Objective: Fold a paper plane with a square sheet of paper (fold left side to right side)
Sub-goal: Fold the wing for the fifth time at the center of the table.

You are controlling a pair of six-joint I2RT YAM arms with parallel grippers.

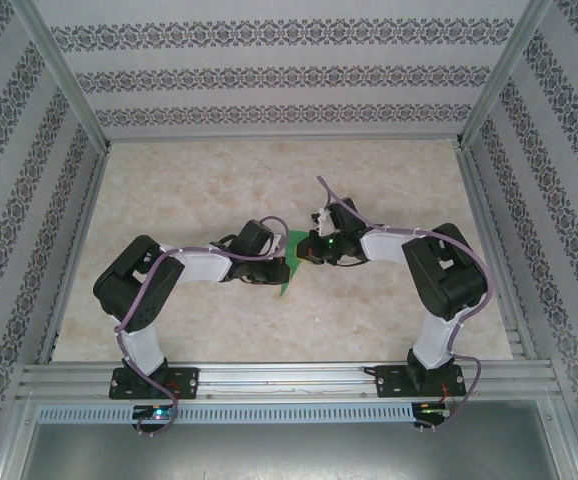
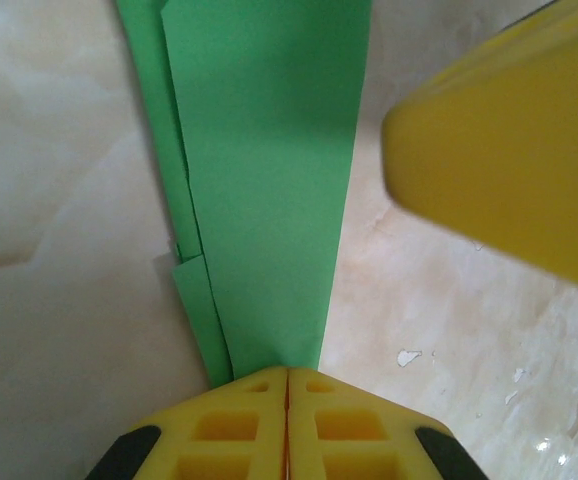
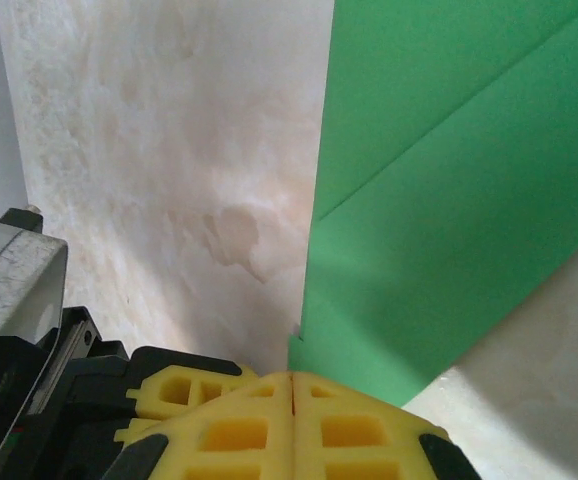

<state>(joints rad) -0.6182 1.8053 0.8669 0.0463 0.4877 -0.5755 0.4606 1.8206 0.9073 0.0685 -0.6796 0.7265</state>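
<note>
Paper plane [image 2: 269, 180] — left claw [image 2: 287, 372], right claw [image 3: 291, 376], closed

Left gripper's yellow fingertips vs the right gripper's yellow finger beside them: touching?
Apart. The left wrist view shows bare beige marble table between the shut left gripper and the yellow finger of the right gripper.
</note>
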